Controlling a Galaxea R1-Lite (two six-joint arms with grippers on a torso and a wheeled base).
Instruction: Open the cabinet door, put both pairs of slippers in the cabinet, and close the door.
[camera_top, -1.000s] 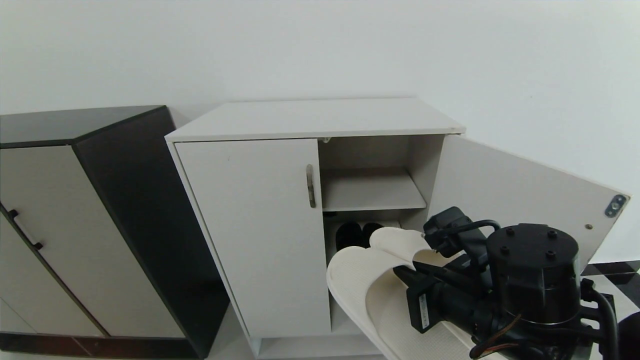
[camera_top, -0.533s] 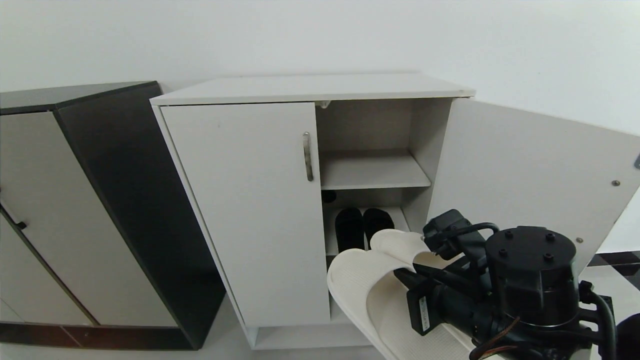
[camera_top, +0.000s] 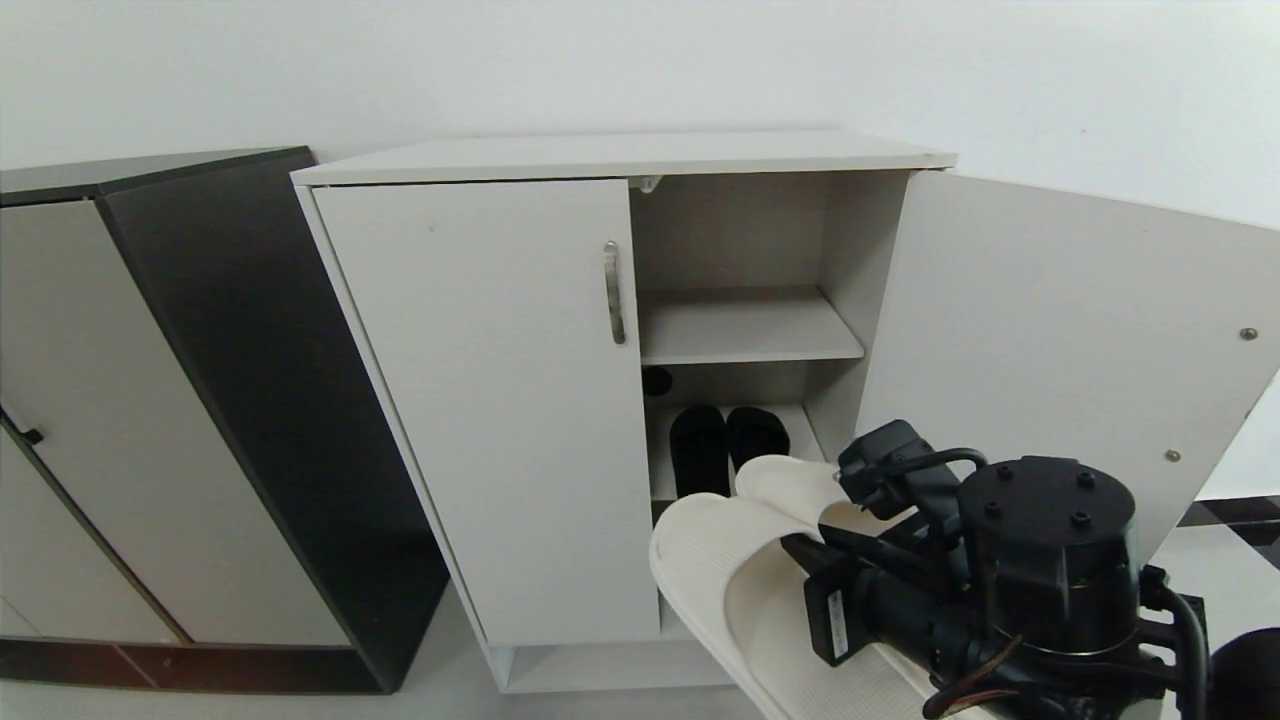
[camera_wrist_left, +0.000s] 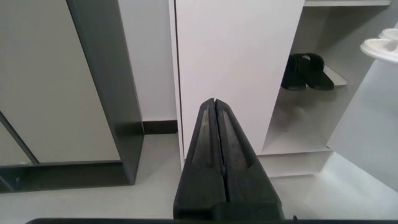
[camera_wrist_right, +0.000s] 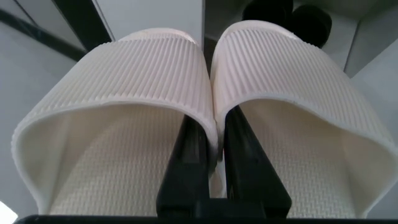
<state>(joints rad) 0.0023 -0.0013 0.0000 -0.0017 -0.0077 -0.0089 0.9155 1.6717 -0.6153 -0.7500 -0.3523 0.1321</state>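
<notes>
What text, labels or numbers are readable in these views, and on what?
No text can be read.
One small white sticker on the black right wrist housing: print too small to read.
No markings seen on the white two-door cabinet, black slippers or cream ribbed slippers.

This looks like a home entryway. A low white two-door shoe cabinet stands against a plain white wall, with black slippers on its lower shelf. A black-sided cabinet with pale doors stands just beside it on the pale grey floor.
</notes>
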